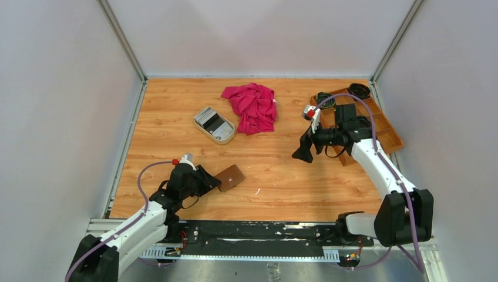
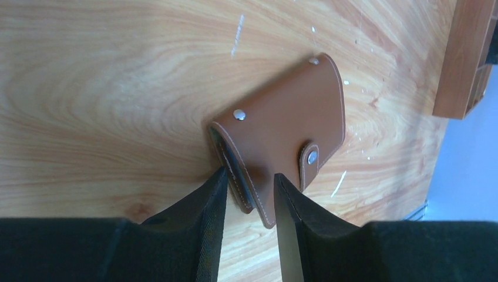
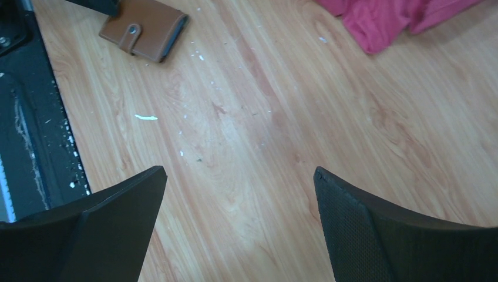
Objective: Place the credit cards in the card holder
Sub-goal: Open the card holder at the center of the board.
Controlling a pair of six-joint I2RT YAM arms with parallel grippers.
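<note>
**Left claw at card holder, right claw empty**

- Left claw [image 2: 249, 173]: opening at the card holder [image 2: 282, 117]. Fingers are around one corner, one finger against the grey open edge, the other over the brown face.
- Card holder: near-left part of the table [image 1: 276, 170], just right of the left claw. It's folded shut with the snap tab fastened and facing up. Two more metal studs show on the outer face. From above, its far-right end looks down on the wood. Can't tell if the corner between the fingers is lifted.
- Right claw [image 3: 239, 170]: fingers wide apart, nothing between them. It hangs above bare wood right of centre, well apart from the card holder and pointing left toward it.
- Credit cards [image 1: 210, 119]: stacked in the beige oval dish [image 1: 225, 141], far of centre and slightly left. Grey, white and dark faces show. They're well apart from both claws and from the card holder.
- Pink cloth [image 1: 252, 107]: crumpled, just right of the dish, touching or nearly touching its near-right end.
- Wooden tray [image 1: 392, 134]: far right, partly under the right arm. Dark round items sit at its far end, too small to identify.
- White flecks are scattered on the wood between the card holder and the right claw.
</note>
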